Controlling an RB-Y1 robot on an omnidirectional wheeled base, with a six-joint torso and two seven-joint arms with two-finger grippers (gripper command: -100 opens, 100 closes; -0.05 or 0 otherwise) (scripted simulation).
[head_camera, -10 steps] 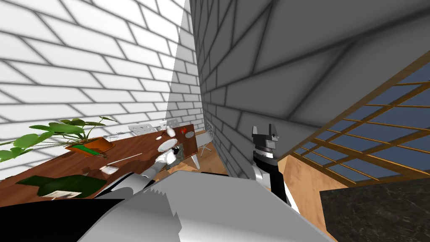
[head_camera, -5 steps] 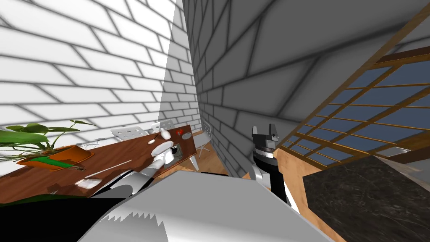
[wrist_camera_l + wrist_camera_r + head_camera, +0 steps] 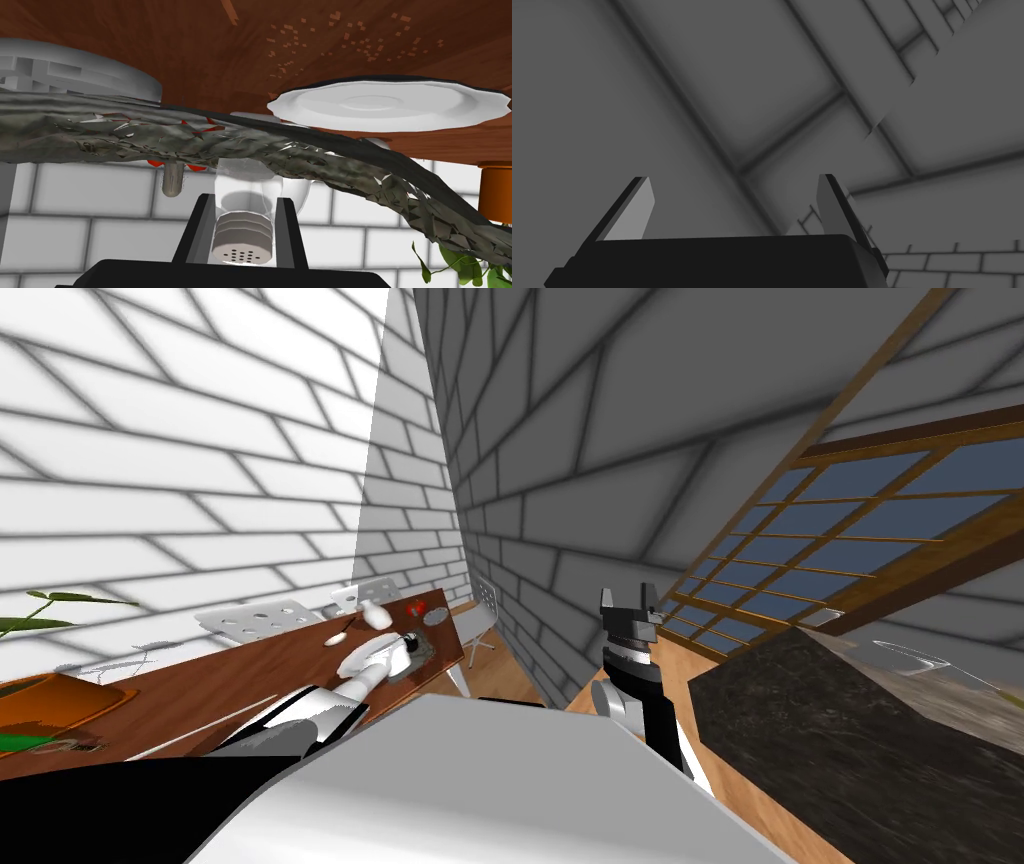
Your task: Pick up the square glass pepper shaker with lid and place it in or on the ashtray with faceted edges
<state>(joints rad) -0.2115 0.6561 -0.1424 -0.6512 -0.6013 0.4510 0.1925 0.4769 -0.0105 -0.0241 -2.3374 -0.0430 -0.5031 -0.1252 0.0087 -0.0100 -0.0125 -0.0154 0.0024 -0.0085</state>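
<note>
Presently the pepper shaker (image 3: 243, 235) is held at lower centre of the left wrist frame. It is pinched at its sides by the left hand (image 3: 243, 200), and its body is partly hidden behind the faceted ashtray (image 3: 320, 162). Its clear walls are judged slick, light and breakable, so a hold near the lid is favoured. The right hand (image 3: 628, 600) is spread and empty.

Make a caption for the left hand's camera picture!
Left gripper shut on the clear lidded shaker, holding it at the dark jagged ashtray beside a white plate.

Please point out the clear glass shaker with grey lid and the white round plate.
Clear glass shaker with grey lid (image 3: 243, 237): left wrist view, lid.
White round plate (image 3: 390, 104): left wrist view, centre.
</note>
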